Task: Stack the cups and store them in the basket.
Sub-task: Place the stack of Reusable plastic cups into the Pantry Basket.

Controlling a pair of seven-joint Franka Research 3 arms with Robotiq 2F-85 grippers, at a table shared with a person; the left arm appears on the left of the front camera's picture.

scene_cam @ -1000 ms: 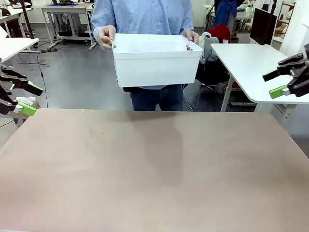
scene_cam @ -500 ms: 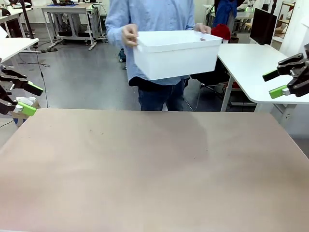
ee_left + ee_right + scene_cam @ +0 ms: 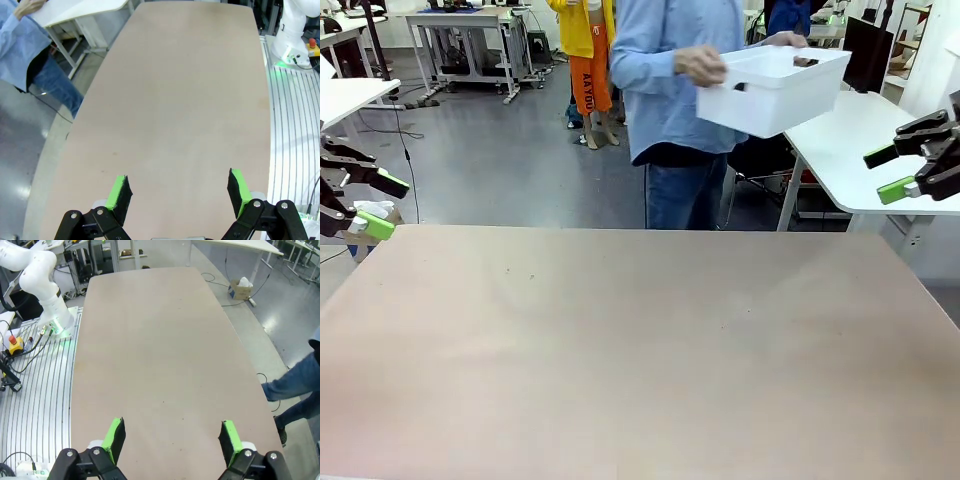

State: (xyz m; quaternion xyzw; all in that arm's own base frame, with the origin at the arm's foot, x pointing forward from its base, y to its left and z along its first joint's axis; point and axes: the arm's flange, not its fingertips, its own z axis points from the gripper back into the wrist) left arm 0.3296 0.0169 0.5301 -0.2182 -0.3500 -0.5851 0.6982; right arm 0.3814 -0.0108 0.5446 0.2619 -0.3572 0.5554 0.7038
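Beyond the table's [image 3: 640, 350] far edge, the person held the white basket [image 3: 775, 90] up in both hands, well off to my right. I judged my part over, so my left gripper [image 3: 370, 203] and right gripper [image 3: 892, 171] hung at the sides with fingers wide and empty.

A robotics lab, judging by the fittings. Grey polished floor [image 3: 510, 160] with cables trailing across it. White height-adjustable workbenches [image 3: 840, 150] beyond the far edge of the tan desk [image 3: 640, 350], more of them on wheeled frames [image 3: 460, 50] farther back, loaded with equipment. White robot arm base [image 3: 47, 295] bolted to a slotted aluminium plate [image 3: 35, 405] beside the desk's edge, with a red emergency-stop button [image 3: 14, 341] and wiring nearby. Dark monitor [image 3: 865, 55] on a side bench.
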